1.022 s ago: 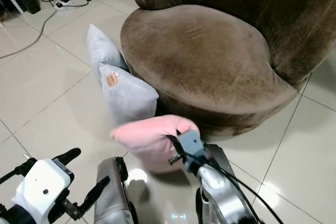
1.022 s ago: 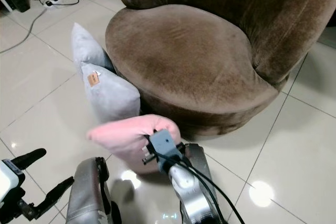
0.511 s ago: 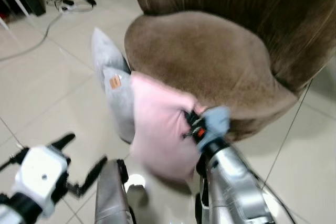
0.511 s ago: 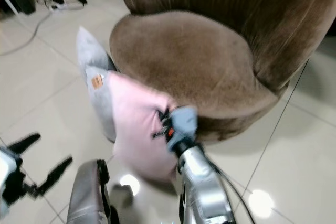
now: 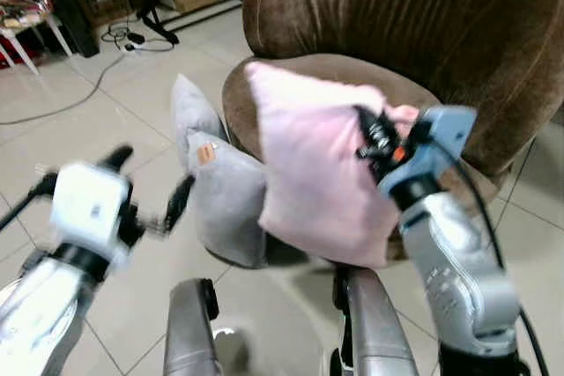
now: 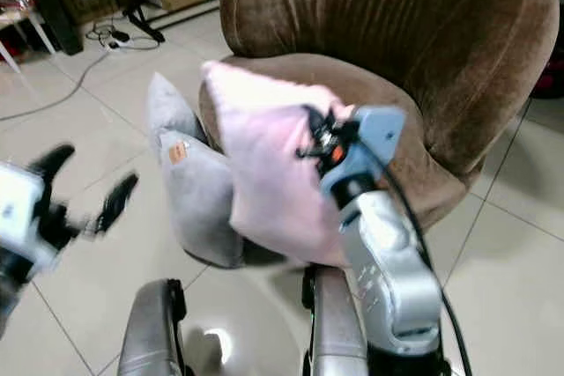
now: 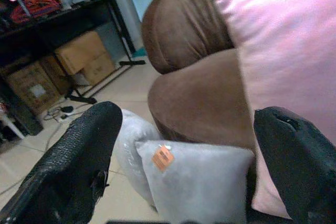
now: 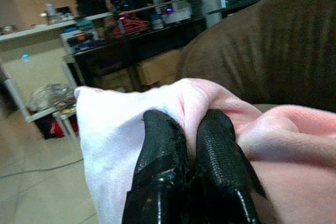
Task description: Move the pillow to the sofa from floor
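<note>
2 arms up | right gripper [image 8: 191, 135] pinching pink pillow [image 5: 322, 160] | left gripper [image 5: 150, 187] open

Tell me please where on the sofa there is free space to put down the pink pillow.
The brown seat of the sofa is bare between the backrest and the pink pillow held by the right end effector. The floor at the sofa's left is crowded: two grey pillows lean there, near the open left end effector.
</note>
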`<state>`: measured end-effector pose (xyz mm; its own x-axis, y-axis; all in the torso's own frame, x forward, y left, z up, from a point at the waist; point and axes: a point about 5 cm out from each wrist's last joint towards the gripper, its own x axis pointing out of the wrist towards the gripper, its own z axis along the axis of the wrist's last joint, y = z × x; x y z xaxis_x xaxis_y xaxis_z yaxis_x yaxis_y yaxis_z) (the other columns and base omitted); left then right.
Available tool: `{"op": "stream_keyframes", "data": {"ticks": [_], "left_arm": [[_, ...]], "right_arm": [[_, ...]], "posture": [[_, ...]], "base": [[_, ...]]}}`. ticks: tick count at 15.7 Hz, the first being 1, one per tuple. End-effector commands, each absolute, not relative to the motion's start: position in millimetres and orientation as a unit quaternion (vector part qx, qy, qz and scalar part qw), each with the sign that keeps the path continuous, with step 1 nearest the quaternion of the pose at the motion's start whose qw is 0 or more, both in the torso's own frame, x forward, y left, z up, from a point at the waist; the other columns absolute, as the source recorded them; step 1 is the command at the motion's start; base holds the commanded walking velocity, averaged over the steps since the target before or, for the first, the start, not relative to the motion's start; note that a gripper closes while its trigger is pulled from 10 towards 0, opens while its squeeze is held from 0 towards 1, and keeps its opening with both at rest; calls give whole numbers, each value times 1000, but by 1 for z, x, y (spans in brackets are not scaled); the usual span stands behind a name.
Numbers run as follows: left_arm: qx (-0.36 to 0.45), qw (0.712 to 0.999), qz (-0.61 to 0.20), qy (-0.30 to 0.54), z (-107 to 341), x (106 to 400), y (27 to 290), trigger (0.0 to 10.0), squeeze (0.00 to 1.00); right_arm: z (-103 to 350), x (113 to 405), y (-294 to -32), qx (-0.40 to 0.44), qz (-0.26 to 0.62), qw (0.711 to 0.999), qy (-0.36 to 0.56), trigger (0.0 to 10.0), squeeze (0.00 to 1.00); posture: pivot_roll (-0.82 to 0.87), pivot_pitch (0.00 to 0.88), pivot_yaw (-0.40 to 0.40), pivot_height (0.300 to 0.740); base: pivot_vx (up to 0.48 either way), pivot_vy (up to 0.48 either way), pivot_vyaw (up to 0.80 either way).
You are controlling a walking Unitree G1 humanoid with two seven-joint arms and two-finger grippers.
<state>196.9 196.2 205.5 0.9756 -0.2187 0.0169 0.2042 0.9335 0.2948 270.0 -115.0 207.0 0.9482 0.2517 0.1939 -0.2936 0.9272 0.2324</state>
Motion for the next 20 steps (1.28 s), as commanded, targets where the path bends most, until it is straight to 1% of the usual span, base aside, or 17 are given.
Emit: {"op": "stream_keyframes", "data": {"ticks": [1, 3, 4, 5, 6, 7, 9, 11, 12, 14, 17, 20], "left_arm": [[152, 984, -92, -13, 201, 205, 197, 10000, 0], [155, 986, -66, -11, 193, 225, 197, 10000, 0], [155, 986, -60, -13, 192, 231, 196, 10000, 0], [154, 986, -62, -19, 191, 244, 189, 10000, 0], [151, 985, -74, -28, 190, 251, 182, 10000, 0], [150, 984, -88, -36, 192, 259, 174, 10000, 0], [148, 982, -101, -51, 199, 274, 166, 10000, 0], [150, 981, -106, -63, 203, 282, 163, 10000, 0], [152, 978, -115, -81, 211, 288, 157, 10000, 0], [152, 978, -117, -84, 211, 292, 153, 10000, 0], [158, 979, -106, -76, 204, 291, 157, 10000, 0], [183, 977, -93, -50, 189, 285, 173, 10000, 0]], "right_arm": [[221, 270, -117, 140, 131, 976, -105, 10000, 0], [226, 276, -125, 88, 86, 987, -104, 10000, 0], [227, 277, -126, 76, 84, 988, -104, 10000, 0], [230, 281, -131, 58, 70, 990, -107, 10000, 0], [231, 281, -135, 58, 59, 991, -109, 10000, 0], [233, 279, -142, 81, 38, 989, -114, 10000, 0], [241, 280, -150, 92, 16, 987, -131, 10000, 0], [247, 281, -153, 90, 2, 986, -143, 10000, 0], [258, 283, -155, 97, -9, 982, -162, 10000, 0], [260, 288, -156, 100, -12, 981, -165, 10000, 0], [250, 290, -157, 106, -17, 984, -145, 10000, 0], [231, 288, -161, 110, -29, 987, -110, 10000, 0]], "posture": [[-72, 0, 50, 540], [-114, 0, 57, 560], [-140, 0, 67, 565], [-163, 0, 78, 575], [-178, 0, 86, 585], [-208, 0, 111, 595], [-260, 0, 154, 615], [-268, 0, 162, 630], [-268, 0, 166, 645], [-263, 0, 162, 665], [-252, 0, 149, 690], [-239, 0, 148, 720]], "base": [[0, 0, 0], [0, 0, 0], [0, 0, 0], [0, 0, 0], [0, 0, 0], [0, 0, 0], [0, 0, 0], [0, 0, 0], [0, 0, 0], [0, 0, 0], [0, 0, 0], [0, 0, 0]]}}
